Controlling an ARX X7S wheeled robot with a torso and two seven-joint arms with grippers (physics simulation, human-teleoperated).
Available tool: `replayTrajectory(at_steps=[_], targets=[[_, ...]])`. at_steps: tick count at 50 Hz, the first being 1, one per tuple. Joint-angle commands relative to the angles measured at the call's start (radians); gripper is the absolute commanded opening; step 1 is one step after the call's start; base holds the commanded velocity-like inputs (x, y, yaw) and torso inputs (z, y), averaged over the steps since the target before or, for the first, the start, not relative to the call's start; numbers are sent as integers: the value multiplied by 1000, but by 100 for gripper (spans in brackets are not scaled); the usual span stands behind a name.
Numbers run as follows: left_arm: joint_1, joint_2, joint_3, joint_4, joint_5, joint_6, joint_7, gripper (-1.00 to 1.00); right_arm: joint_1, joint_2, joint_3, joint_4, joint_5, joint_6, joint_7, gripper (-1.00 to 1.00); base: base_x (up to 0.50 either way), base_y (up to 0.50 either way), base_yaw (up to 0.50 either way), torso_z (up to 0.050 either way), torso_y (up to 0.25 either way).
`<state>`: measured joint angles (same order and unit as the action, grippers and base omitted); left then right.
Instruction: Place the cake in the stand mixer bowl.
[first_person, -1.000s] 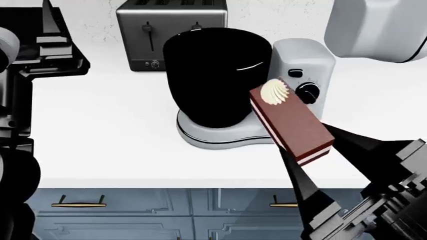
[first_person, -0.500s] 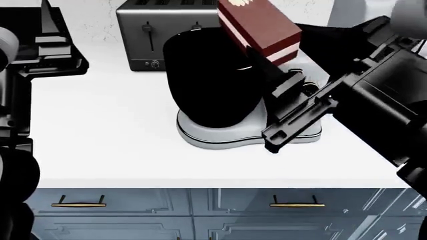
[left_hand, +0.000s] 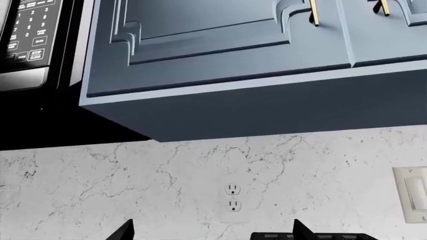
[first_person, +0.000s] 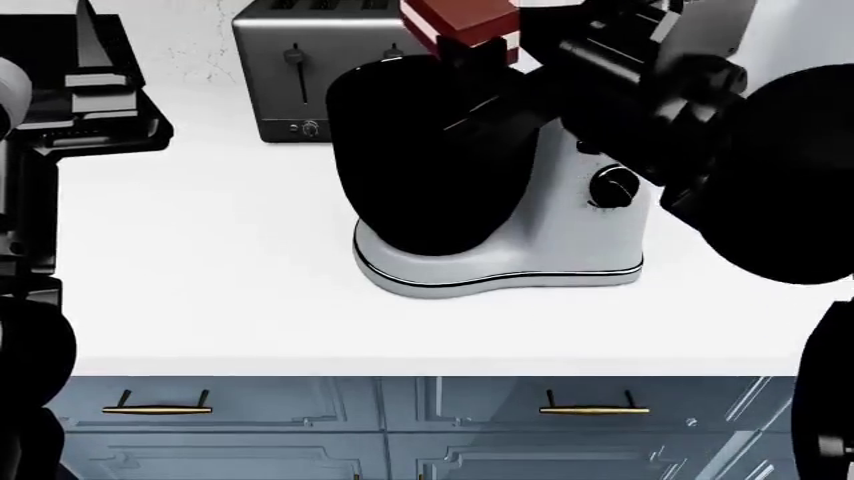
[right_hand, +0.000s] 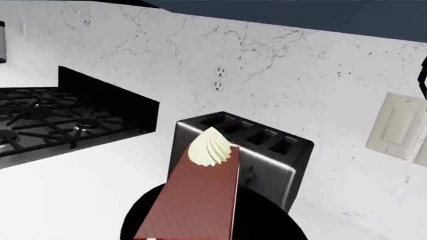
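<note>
The cake, dark red with a white layer, is held by my right gripper at the top of the head view, above the back rim of the glossy black stand mixer bowl. The bowl sits on the silver-grey stand mixer, which has a black knob. In the right wrist view the cake reaches forward over the bowl, its cream dollop at the far end; the fingers are hidden. My left gripper is open and empty, raised at the far left and facing the backsplash.
A boxy silver toaster stands behind the bowl against the wall. A black stove lies to the left on the white counter. Blue upper cabinets and a microwave hang above.
My right gripper has carried the cake up and to the left, from in front of the mixer to above the bowl. The left arm has not moved.
</note>
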<state>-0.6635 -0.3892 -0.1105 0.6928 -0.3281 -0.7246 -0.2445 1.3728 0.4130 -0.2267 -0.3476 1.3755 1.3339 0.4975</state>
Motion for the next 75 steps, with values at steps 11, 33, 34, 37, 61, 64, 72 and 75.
replayTrajectory(at_steps=[11, 33, 34, 37, 61, 64, 72, 75], targets=[[-2, 13, -23, 3, 11, -3, 13, 100, 19, -57, -114, 207, -270, -134, -182, -100, 0, 0, 0, 0, 2], [0, 6, -29, 2, 3, -2, 8, 100, 17, -68, -152, 267, -308, -173, -201, -100, 0, 0, 0, 0, 1], [0, 6, -29, 2, 2, -2, 7, 100, 17, -68, -153, 267, -308, -173, -201, -100, 0, 0, 0, 0, 0], [0, 5, -28, 2, 2, -1, 7, 100, 17, -67, -154, 268, -307, -174, -201, -100, 0, 0, 0, 0, 0], [4, 1, -32, 2, -5, 2, -1, 100, 9, -39, -148, 201, -243, -131, -183, 100, 0, 0, 0, 0, 1], [5, 1, -31, 2, -7, 3, -2, 100, 9, -38, -149, 201, -242, -132, -182, 100, 0, 0, 0, 0, 0], [30, 1, -36, 0, -2, 30, 0, 100, 5, -35, -149, 196, -234, -135, -181, 100, 0, 0, 0, 0, 0], [9, -3, -37, 3, -10, 7, -4, 100, 9, -35, -151, 200, -235, -138, -186, 100, 0, 0, 0, 0, 0]])
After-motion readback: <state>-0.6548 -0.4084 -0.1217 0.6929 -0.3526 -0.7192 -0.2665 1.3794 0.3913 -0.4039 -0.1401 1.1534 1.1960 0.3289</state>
